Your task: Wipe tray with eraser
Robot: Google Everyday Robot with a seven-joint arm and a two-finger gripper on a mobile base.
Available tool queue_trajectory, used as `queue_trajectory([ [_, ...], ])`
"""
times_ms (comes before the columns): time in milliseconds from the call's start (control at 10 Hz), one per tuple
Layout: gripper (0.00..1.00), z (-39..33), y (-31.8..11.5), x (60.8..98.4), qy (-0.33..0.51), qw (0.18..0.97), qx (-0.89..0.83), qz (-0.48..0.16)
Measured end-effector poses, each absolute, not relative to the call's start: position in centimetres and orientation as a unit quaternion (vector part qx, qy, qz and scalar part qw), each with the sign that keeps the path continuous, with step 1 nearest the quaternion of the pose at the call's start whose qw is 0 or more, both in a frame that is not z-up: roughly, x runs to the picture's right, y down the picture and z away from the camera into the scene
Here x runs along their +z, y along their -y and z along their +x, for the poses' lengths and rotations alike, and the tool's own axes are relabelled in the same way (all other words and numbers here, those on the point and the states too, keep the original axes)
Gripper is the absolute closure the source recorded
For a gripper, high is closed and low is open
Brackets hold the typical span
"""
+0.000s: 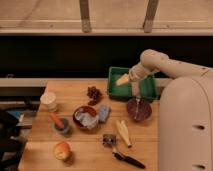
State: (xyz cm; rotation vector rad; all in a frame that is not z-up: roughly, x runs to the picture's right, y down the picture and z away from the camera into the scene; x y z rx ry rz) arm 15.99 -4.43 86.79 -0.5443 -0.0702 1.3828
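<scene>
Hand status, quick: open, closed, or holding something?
Hand: over the green tray, its tip at the eraser; whether it is open or gripping the eraser cannot be told.

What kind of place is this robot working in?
Probably a lab or office test setup rather than a real kitchen: a wooden table holds a green tray, a red bowl and an apple; the gripper hangs over the tray by the eraser.

Our arm was smooth and cream-white, with rounded joints, and it thinned towards the gripper [133, 79], which was above the tray [116, 92]. Behind the gripper stood our broad, rounded white shell, dotted with small dark holes.
</scene>
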Motion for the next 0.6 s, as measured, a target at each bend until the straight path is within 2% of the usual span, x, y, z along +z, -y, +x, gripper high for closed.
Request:
queue_trajectory([
  [600,0.2,20.7,5.0,89.2,0.002,0.738,0.633,-0.236],
])
